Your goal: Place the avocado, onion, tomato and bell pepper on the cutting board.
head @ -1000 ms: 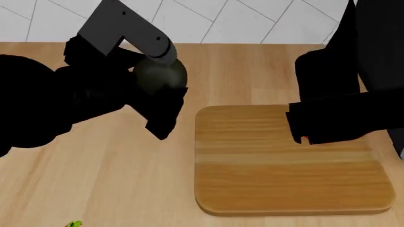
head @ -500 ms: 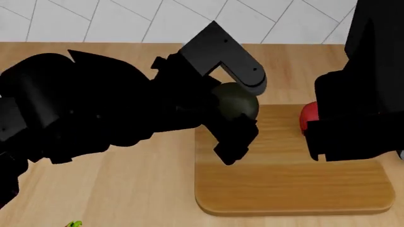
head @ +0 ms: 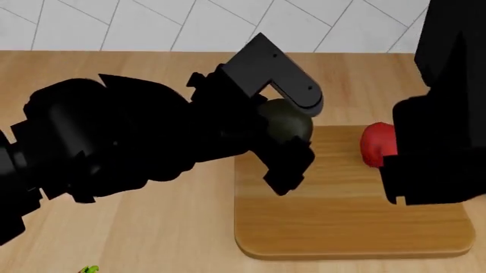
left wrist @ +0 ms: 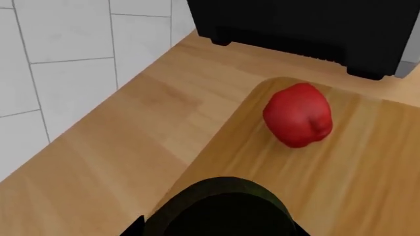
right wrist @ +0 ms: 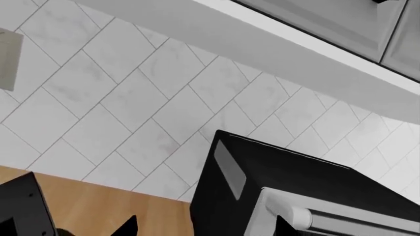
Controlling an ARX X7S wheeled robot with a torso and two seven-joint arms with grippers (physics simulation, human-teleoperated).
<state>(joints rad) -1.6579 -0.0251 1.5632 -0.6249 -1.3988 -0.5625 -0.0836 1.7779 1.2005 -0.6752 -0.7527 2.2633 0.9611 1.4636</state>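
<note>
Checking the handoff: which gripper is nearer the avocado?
Left. The left gripper is clamped around the avocado over the cutting board; the right arm stands apart across the board.

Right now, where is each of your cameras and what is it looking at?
Head view: on my head, looking down at the cutting board; both black arms show, the left gripper holding the avocado.
Left wrist view: near the left gripper, facing the bell pepper on the board.
Right wrist view: near the right gripper, aimed up at the tiled wall.
Head and left wrist views share avocado, pepper and board.
</note>
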